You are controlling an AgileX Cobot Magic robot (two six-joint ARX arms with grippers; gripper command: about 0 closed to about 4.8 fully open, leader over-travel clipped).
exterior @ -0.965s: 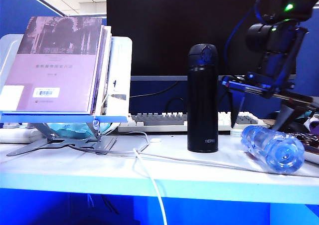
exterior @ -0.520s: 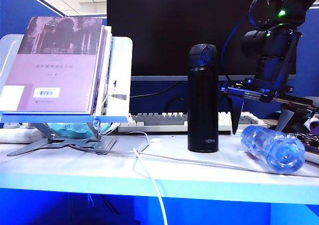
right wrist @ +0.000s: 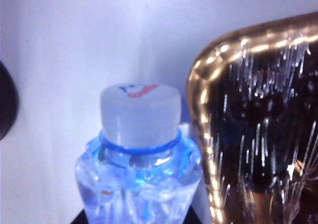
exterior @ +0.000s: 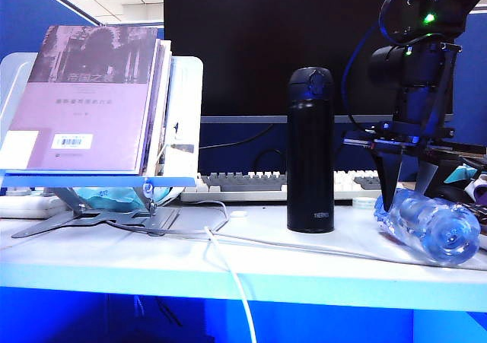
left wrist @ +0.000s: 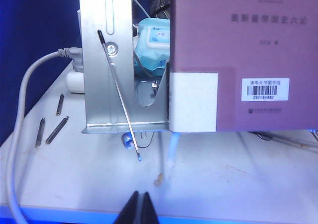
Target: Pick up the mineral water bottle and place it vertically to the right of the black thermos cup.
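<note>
The mineral water bottle point(exterior: 430, 225) lies on its side on the white table, to the right of the black thermos cup point(exterior: 310, 149), which stands upright. My right gripper point(exterior: 405, 195) has come down over the bottle's far end, one finger on each side, pressing its clear ribbed body. In the right wrist view the bottle point(right wrist: 139, 184) fills the space between the dark fingers of the right gripper point(right wrist: 136, 220), and its white cap point(right wrist: 140, 112) points away. My left gripper point(left wrist: 139, 206) is shut and empty, low over the table's front edge, facing the book stand.
A metal stand point(exterior: 99, 214) holding books point(exterior: 91, 100) takes up the left. A keyboard point(exterior: 243, 182) and a dark monitor point(exterior: 266, 46) sit behind. A white cable point(exterior: 228, 267) runs across the table and over its front edge. A shiny golden object point(right wrist: 258, 124) lies beside the bottle.
My right gripper has dropped and swung over the bottle, and its wide-open fingers have closed in on it. The bottle has shifted slightly to the right. The left arm has stayed still.
</note>
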